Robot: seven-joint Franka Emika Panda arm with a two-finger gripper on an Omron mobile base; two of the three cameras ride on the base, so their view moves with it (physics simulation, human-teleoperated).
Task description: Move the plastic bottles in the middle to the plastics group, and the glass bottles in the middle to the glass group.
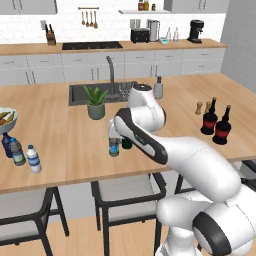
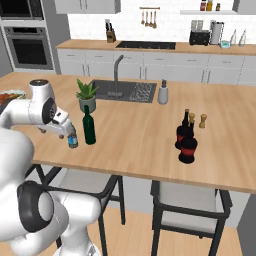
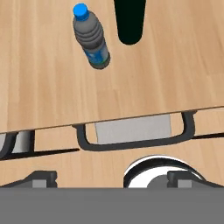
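1. The blue-capped water bottle [image 3: 92,40] stood upright near the front edge of the wooden counter [image 1: 65,150], just beside the tall green wine bottle [image 2: 89,126]; both sat in the middle, probably because neither had been sorted yet.
2. Far to the left, a white water bottle [image 1: 33,159] stood close to a dark blue bottle [image 1: 6,144] and a blue-labelled grey bottle [image 1: 17,152], so one plastic bottle seemed already with its group.
3. The two squat red-labelled bottles [image 1: 216,123] stood together on the right, well apart from the middle pair, beside a small wooden shaker [image 1: 199,108].
4. The gripper [image 3: 111,177] hung above the counter's front edge with its fingers wide apart and nothing between them, pointed down at the blue-capped bottle, likely lining up for a grab.
5. In the left base view the hand covered most of the wine bottle and part of the blue-capped bottle.
6. In the hand view the wine bottle was cut off at the top edge, showing only a dark lower body; the fingertips were barely visible above the grey band.
7. In the right base view the hand hid the upper part of the blue-capped bottle, so how close the fingers were could not be judged.
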